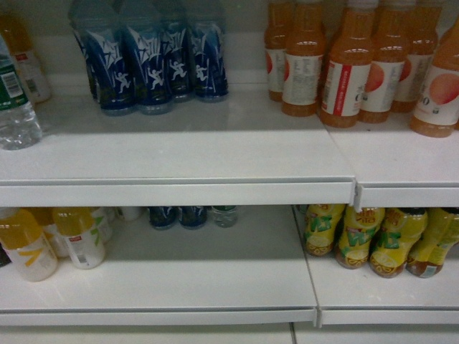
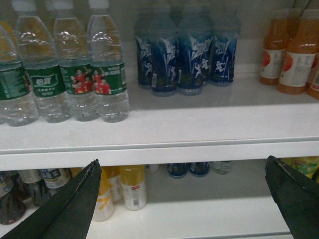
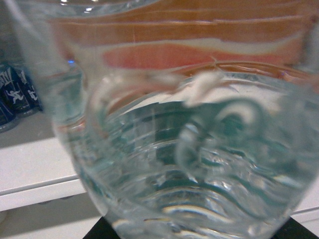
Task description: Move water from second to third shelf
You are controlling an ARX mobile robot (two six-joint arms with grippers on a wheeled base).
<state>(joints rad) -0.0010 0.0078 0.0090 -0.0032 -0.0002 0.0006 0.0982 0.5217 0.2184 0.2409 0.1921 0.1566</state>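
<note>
The water is filling the right wrist view, pressing close against the right pincer — its grip cannot be told. The left pincer is hanging open before the shelf carrying more bottles.

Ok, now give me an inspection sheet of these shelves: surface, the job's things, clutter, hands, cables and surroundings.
Surface: white metal upper shelf, front part bare.
Job's things: clear ribbed water bottles with green labels stand upright at the left of the upper shelf; another clear ribbed water bottle fills the right wrist view.
Clutter: blue-labelled drink bottles and orange juice bottles on the upper shelf; yellow-capped white bottles and yellow-green bottles below.
Hands: left hand open, holding nothing, in front of the shelf edge; right hand shows only dark edges, grip cannot be told.
Cables: nothing seen.
Surroundings: white lower shelf.
</note>
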